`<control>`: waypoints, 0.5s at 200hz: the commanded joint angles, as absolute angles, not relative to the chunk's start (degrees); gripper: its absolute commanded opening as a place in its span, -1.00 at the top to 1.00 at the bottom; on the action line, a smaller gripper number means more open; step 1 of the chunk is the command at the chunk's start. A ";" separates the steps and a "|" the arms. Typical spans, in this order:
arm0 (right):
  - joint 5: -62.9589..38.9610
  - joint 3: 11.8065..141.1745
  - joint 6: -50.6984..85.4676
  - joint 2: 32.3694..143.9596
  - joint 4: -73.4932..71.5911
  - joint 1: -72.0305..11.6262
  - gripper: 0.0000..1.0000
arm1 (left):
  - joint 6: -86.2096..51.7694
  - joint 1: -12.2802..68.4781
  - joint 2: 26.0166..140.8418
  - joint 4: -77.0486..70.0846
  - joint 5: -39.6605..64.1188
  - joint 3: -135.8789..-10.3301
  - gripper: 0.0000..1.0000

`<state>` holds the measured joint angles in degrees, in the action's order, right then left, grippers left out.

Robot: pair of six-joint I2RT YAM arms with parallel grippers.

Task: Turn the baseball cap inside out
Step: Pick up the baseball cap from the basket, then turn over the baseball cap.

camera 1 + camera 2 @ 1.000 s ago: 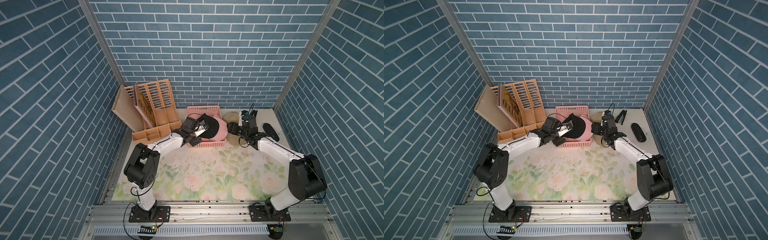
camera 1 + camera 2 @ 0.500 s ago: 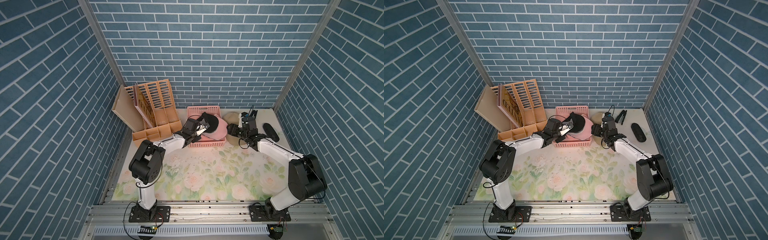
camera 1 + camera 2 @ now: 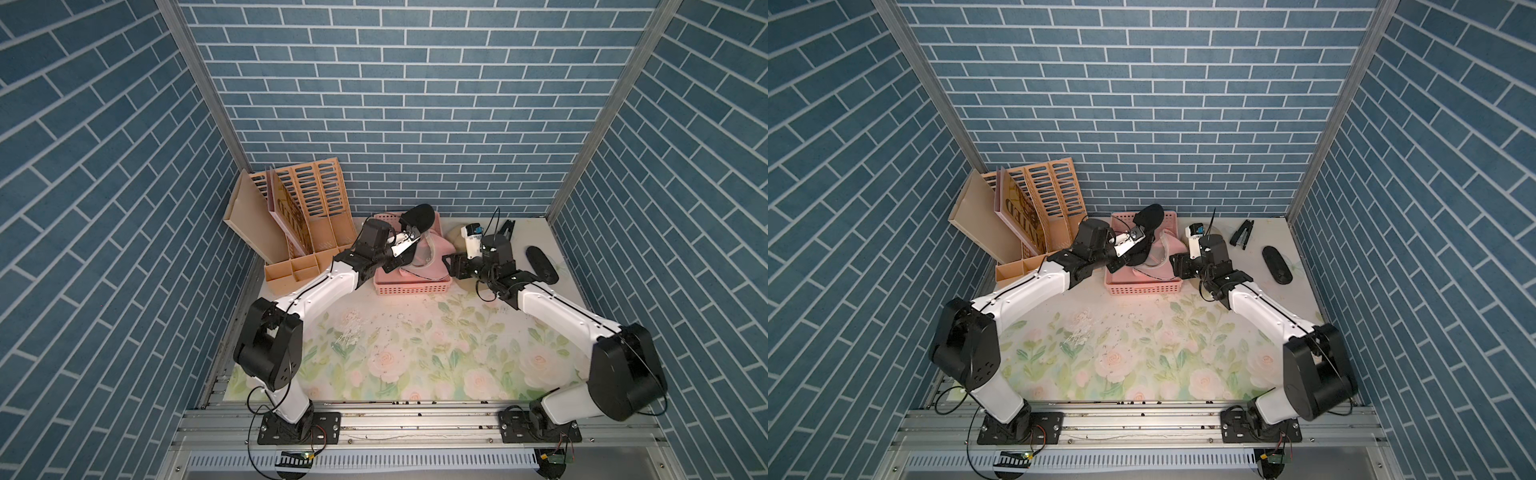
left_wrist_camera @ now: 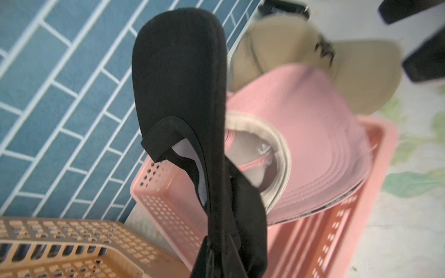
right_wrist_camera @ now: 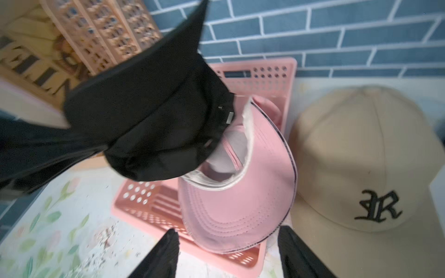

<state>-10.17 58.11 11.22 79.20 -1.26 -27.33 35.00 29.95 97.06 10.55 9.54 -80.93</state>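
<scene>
Left end effector (image 3: pixel 411 245) is clenching the black baseball cap (image 3: pixel 419 217) aloft over the pink basket (image 3: pixel 411 287), while the released right end effector (image 5: pixel 226 231) is likely needing its sweatband edge, not the pink cap (image 5: pixel 236 209).

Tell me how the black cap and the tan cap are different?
The black cap is pinched in the left gripper and hangs above the pink basket; the tan cap sits on the table beside it, untouched. The tan cap has a black stitched letter on its front; the black cap shows none in view. Both are baseball caps with brims.
</scene>
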 commanded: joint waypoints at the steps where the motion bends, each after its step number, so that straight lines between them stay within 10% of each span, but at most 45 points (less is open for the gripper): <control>1: -15.87 58.67 -4.69 71.65 1.37 -27.07 -0.36 | 34.28 29.80 94.29 20.89 19.80 -86.30 0.82; 100: -12.00 64.22 -15.03 63.74 6.03 -26.94 -0.28 | 31.05 29.93 92.21 22.76 26.90 -85.59 1.00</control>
